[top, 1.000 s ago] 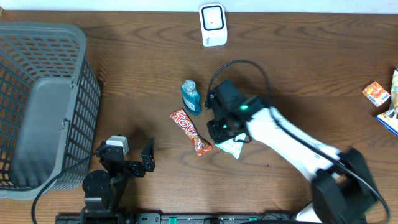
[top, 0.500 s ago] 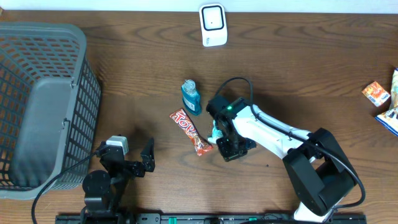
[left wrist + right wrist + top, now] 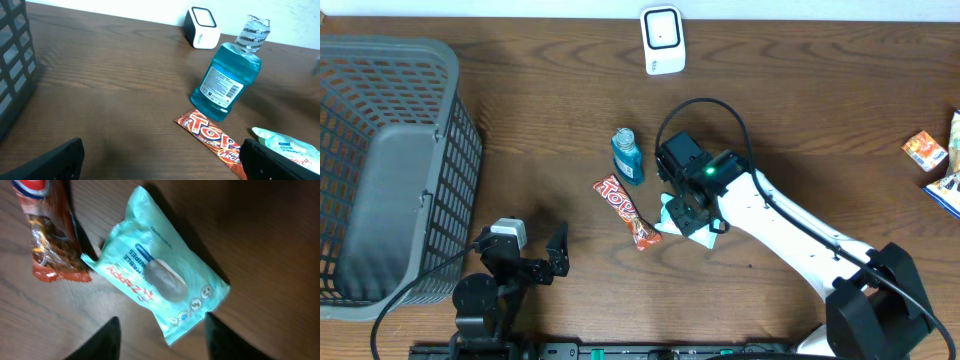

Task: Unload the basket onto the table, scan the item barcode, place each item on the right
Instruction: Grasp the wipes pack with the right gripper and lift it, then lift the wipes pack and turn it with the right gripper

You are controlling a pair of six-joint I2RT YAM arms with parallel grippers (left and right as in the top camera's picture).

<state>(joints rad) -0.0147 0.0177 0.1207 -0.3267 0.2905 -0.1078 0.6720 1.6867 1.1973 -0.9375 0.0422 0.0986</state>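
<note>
A mint-green wipes pack (image 3: 157, 275) lies flat on the wooden table, label up. My right gripper (image 3: 160, 340) hovers just over its near end, open, with a dark finger on each side and nothing held. From overhead the pack (image 3: 672, 222) peeks out under the right gripper (image 3: 692, 212). A white barcode scanner (image 3: 662, 40) stands at the table's far edge. My left gripper (image 3: 160, 160) is wide open and empty near the front edge, facing the items.
A red candy bar (image 3: 628, 212) lies just left of the pack. Behind it stands a blue mouthwash bottle (image 3: 627, 157). A grey plastic basket (image 3: 380, 170) fills the left side. Snack packets (image 3: 925, 150) lie at the right edge.
The right gripper swung toward the table's front, then came back over the pack, and its jaws opened. The pack shifted slightly left. The left arm stayed still.
</note>
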